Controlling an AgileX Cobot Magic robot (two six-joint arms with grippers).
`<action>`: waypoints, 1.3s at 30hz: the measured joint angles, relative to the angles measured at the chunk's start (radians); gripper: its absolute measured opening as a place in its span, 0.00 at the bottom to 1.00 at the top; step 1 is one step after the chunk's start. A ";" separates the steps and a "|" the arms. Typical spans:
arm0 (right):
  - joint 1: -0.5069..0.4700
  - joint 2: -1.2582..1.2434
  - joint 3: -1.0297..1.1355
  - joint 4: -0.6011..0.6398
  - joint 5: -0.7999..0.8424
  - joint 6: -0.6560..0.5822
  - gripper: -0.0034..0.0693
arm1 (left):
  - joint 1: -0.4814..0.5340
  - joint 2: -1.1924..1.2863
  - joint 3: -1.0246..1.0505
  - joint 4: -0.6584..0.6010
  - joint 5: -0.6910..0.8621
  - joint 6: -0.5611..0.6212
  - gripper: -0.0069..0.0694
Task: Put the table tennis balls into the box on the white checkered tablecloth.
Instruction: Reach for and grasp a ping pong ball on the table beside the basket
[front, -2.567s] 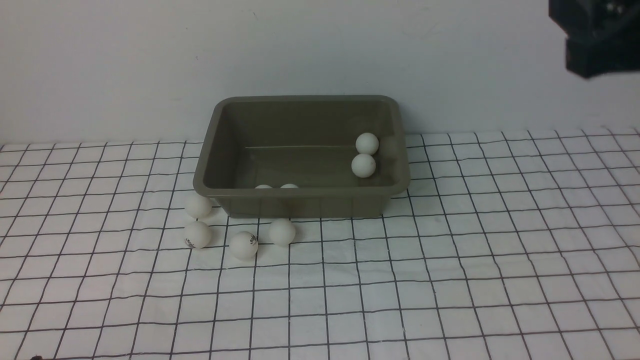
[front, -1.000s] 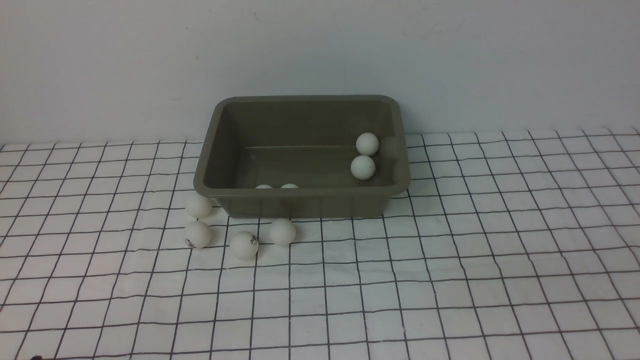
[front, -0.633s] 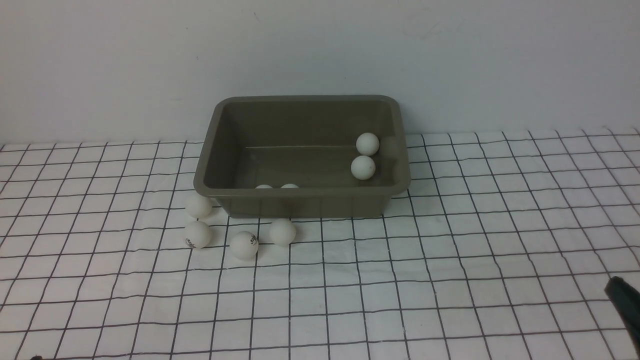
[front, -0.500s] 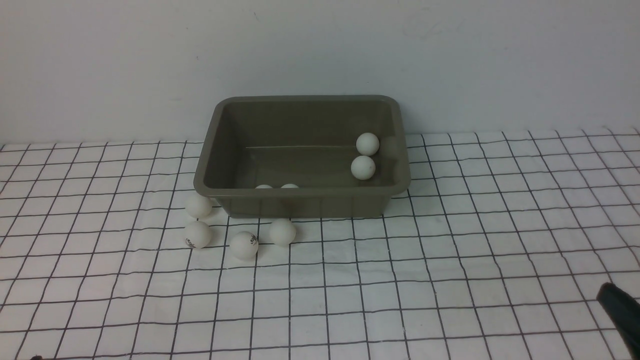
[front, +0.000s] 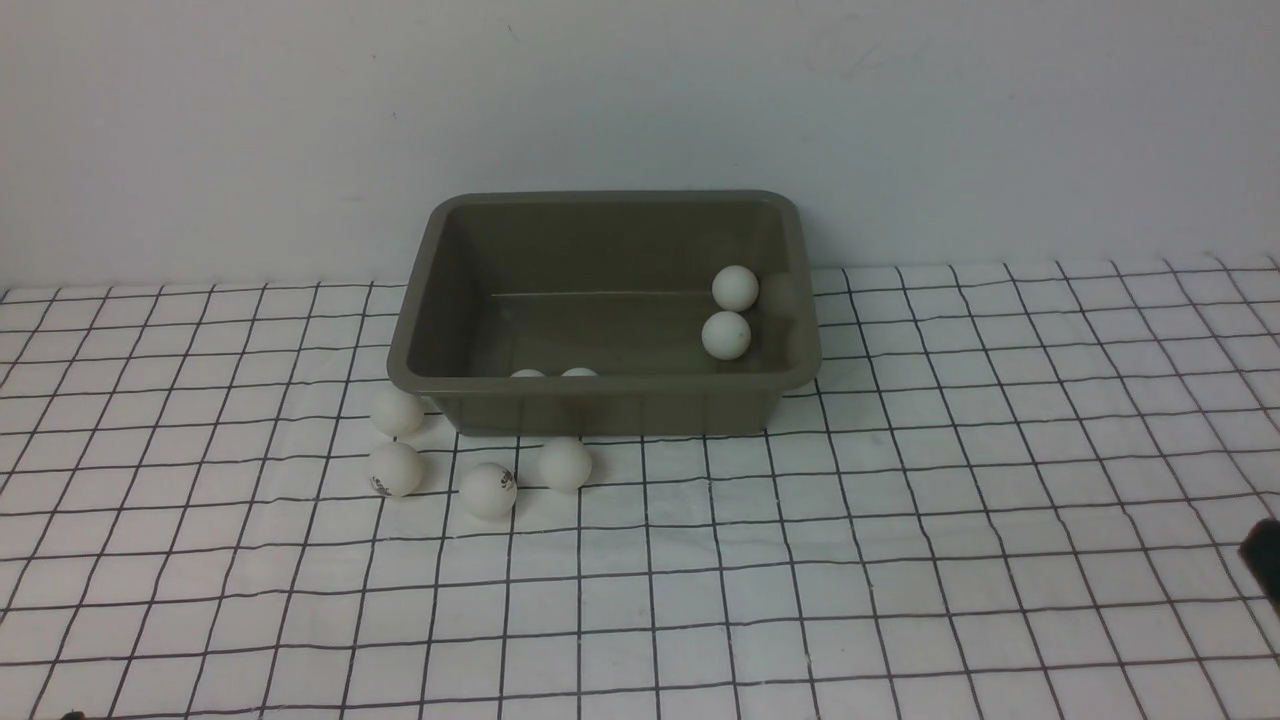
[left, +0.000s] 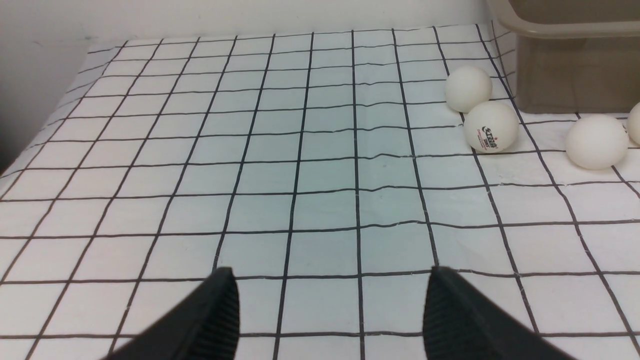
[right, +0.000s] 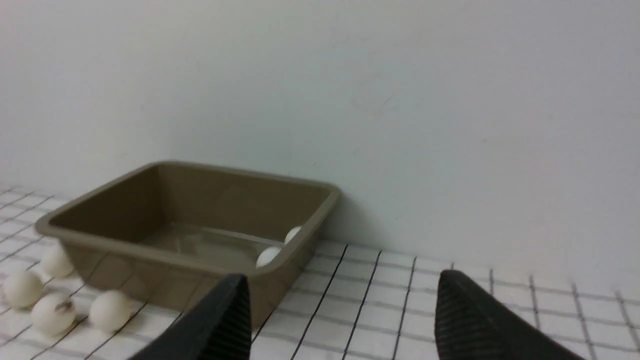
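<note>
Saw white checkered tablecloth (front: 900, 500) filling lower frame, plain wall (front: 640, 100) above; found left gripper (left: 332, 280) and right gripper (right: 344, 280) spread, empty

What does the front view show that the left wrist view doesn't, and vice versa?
Front only: the box interior, with four balls inside, two barely peeking over its near wall. Left wrist only: the left gripper, open with nothing between its jaws. Both: the loose balls by the box's near left corner on the checkered tablecloth.
</note>
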 joint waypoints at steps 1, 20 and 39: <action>0.000 0.000 0.000 0.083 0.019 -0.085 0.67 | 0.000 0.000 0.000 0.000 0.000 0.000 0.68; 0.000 0.020 -0.002 1.215 0.417 -1.152 0.67 | 0.000 0.000 0.000 0.000 0.000 0.000 0.68; 0.000 0.020 -0.002 1.410 0.384 -1.388 0.67 | 0.000 0.000 0.000 0.000 0.000 0.000 0.68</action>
